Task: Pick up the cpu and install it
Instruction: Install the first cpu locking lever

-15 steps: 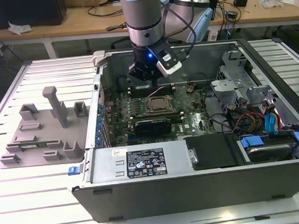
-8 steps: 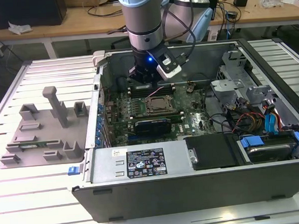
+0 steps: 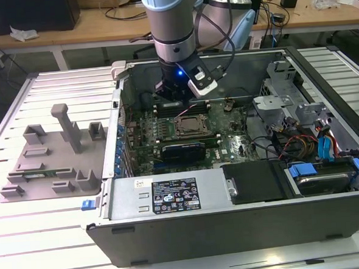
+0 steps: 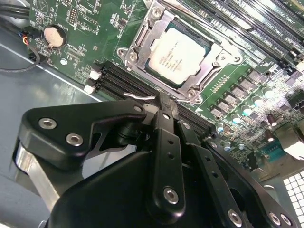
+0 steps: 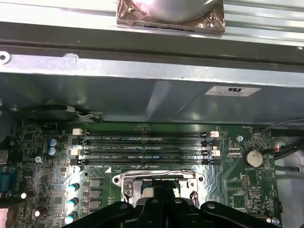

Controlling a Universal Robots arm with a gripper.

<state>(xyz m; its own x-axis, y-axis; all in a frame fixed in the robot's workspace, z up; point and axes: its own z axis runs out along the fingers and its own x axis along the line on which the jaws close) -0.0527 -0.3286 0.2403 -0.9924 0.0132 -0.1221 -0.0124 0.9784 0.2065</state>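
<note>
While seated in its socket, cpu lies beyond the jaws.

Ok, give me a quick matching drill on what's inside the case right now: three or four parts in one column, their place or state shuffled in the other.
Column one:
1. pale silver square cpu
2. black gripper
3. round silver coin battery
4. black memory slots

Column two:
A. empty, no sticks in them
B. seated in the metal-framed socket
C. on the green board near the case wall
D. above the socket's edge, holding nothing

Pairs: 1-B, 2-D, 3-C, 4-A
</note>
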